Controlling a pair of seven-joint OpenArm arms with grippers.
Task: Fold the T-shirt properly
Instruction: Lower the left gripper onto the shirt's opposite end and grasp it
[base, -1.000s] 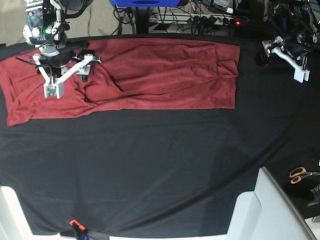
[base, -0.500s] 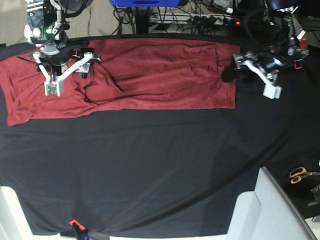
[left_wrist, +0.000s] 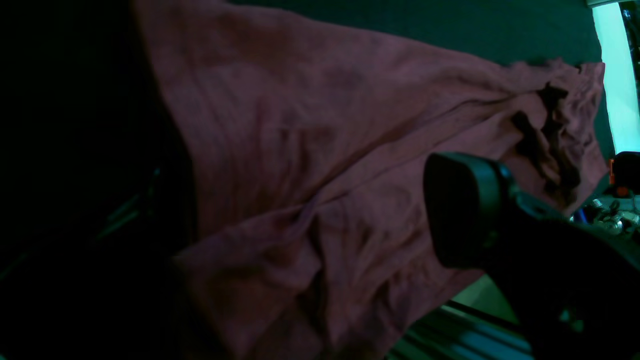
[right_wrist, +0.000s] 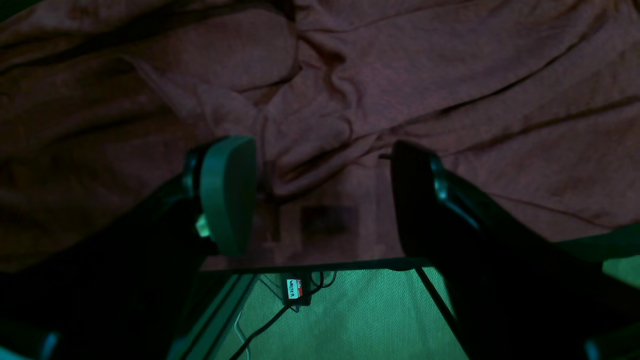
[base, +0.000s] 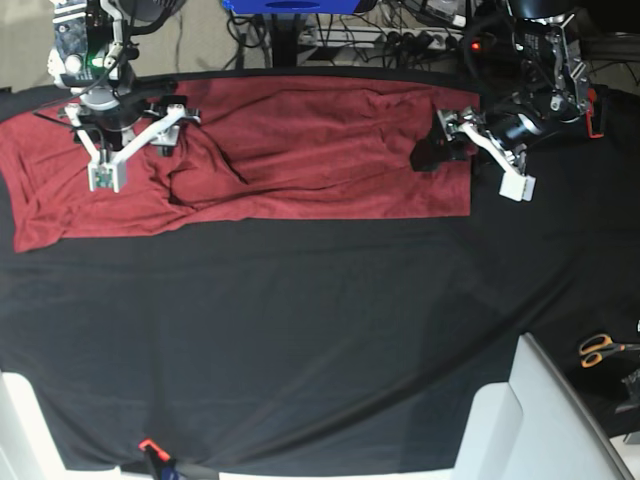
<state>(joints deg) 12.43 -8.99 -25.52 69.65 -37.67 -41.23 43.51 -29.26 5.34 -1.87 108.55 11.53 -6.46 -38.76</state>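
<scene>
The maroon T-shirt (base: 300, 150) lies spread along the far side of the table, wrinkled, with its left part bunched. My right gripper (base: 135, 158) hovers over that left part, open. The right wrist view shows its two fingers (right_wrist: 225, 195) apart above creased T-shirt fabric (right_wrist: 350, 100), with nothing between them. My left gripper (base: 470, 168) stands open over the shirt's right edge. In the left wrist view only one dark finger (left_wrist: 465, 210) shows, above the T-shirt (left_wrist: 300, 150). The other finger is lost in shadow.
The black cloth cover (base: 300, 350) drapes the whole table. Orange-handled scissors (base: 600, 349) lie at the right edge. A white panel (base: 530, 420) rises at the front right. A power strip and cables (base: 420, 40) run behind the table.
My left arm has swung leftward from the table's far right corner to over the shirt's right edge, staying open. The right arm has not moved.
</scene>
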